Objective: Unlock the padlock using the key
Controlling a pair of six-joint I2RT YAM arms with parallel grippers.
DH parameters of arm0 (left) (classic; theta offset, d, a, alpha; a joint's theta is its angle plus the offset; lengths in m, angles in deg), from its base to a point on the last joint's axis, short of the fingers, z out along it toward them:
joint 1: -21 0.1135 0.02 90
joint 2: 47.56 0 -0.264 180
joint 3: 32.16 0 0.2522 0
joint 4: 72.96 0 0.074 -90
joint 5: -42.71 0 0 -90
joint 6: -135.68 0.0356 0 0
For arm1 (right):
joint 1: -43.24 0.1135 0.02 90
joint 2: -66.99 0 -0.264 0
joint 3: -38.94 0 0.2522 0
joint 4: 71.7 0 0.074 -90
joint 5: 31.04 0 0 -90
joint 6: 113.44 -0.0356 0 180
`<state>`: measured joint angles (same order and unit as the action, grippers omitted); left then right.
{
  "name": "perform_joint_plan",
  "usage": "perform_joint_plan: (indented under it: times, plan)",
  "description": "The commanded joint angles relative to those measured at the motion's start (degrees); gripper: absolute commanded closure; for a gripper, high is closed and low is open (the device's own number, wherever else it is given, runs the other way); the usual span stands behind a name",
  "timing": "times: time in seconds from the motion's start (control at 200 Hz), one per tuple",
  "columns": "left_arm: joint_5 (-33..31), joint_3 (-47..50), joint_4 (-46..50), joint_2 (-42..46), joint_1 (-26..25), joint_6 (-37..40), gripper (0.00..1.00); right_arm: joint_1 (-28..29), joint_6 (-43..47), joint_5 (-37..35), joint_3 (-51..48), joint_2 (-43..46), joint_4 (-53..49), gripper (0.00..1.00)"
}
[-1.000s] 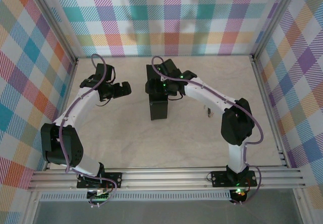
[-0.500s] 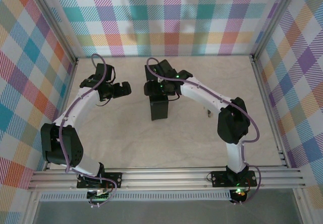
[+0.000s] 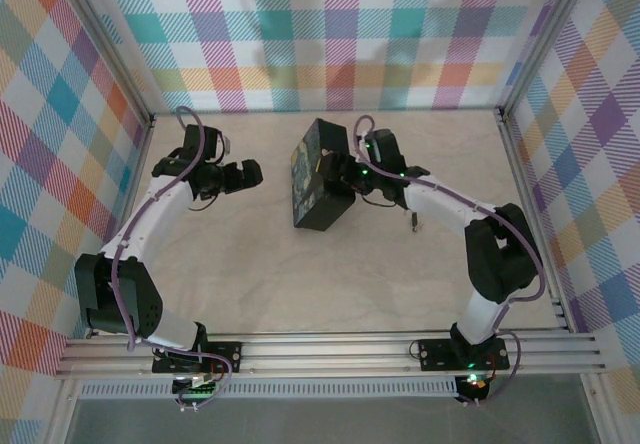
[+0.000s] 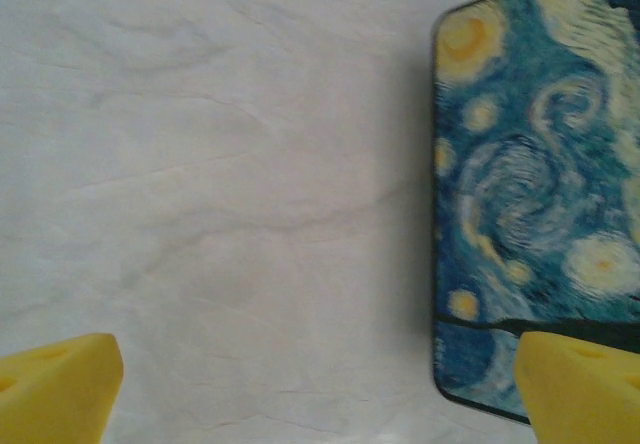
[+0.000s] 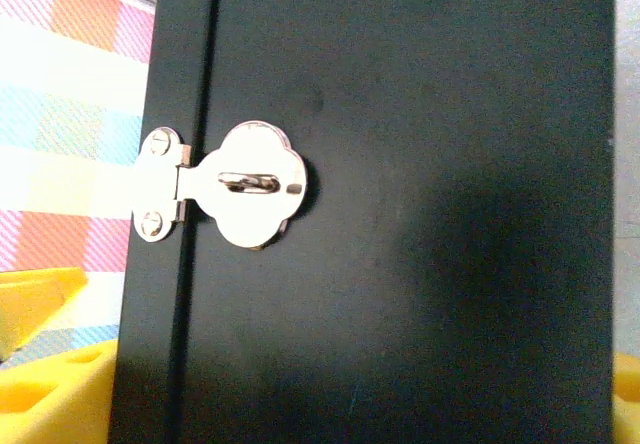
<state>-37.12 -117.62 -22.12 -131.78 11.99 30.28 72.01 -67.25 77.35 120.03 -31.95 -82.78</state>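
The dark blue box [image 3: 318,176] stands tilted at mid-table, its yellow-swirl face [image 4: 530,214] turned toward the left arm. My right gripper [image 3: 347,170] is shut on the box, with a yellow finger [image 5: 50,384] at each edge of its black side [image 5: 400,264]. A silver hasp [image 5: 240,186] on that side has a bare staple, with no padlock on it. A tiny silvery item [image 3: 411,222] lies on the table by the right arm; I cannot tell whether it is the padlock or the key. My left gripper [image 3: 250,174] [image 4: 320,394] is open over bare table, left of the box.
The marble-patterned tabletop [image 3: 250,264] is ringed by checked walls, with aluminium rails [image 3: 330,349] along the near edge. The right forearm [image 3: 440,204] stretches over the table just behind the tiny silvery item.
The right arm has swung right and turned the box, which now leans with its painted face showing. The left arm has hardly moved.
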Motion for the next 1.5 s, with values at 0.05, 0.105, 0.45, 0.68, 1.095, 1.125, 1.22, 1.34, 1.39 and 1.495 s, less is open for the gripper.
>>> perform_joint_plan:
  times: [0.05, 0.105, 0.45, 0.68, 1.095, 1.125, 1.22, 1.34, 1.39, 1.495]
  plan:
    - [6.64, 0.82, -2.64, -0.76, -5.25, -3.27, 0.0, -3.93, -2.75, 7.23, -8.79, -3.17, 8.78, 0.13]
    - [6.72, 0.71, -3.48, -1.95, -7.17, -4.18, 0.0, -5.3, -3.03, 8.08, -10.11, -3.7, 10.24, 0.11]
    - [6.55, -4.57, -10.79, -13.99, -14.28, -10.63, 0.0, -8.03, -2.84, 10.95, -11.67, -9.66, 15.61, 0.06]
    - [2.32, -7.82, -6.58, -15.42, -14.02, -7.43, 0.0, -8.08, -3.72, 12.63, -11.05, -11.37, 17.95, 0.06]
    - [-14.03, 3.27, -9.57, -0.72, -4.28, 0.32, 0.0, -10.88, 18.79, -0.54, -6.08, 8.63, -10.66, 0.0]
    - [-16.47, 6.47, -12.84, 1.54, -3.83, 1.64, 0.0, -11.81, 20.31, -3.56, -7.91, 11.67, -10.96, 0.0]
    - [-24.26, 18.03, -25.95, 8.45, -2.46, 7.65, 0.0, -15.25, 26.68, -14.56, -17.57, 21.67, -5.86, 0.0]
    - [-29.62, 26.04, -32.39, 9.56, 2.64, 7.96, 0.0, -19.48, 35.4, -26.11, -31.97, 32.69, 6.7, 0.0]
    - [-31.46, 29.17, -36.88, 8.82, 3.75, 7.93, 0.0, -22.22, 37.71, -27.52, -35.11, 34.4, 8.7, 0.0]
    - [-35.02, 36.55, -47.84, 7.06, 4.14, 8.2, 0.0, -26.4, 39.03, -28.81, -40.51, 33.5, 14.25, 0.0]
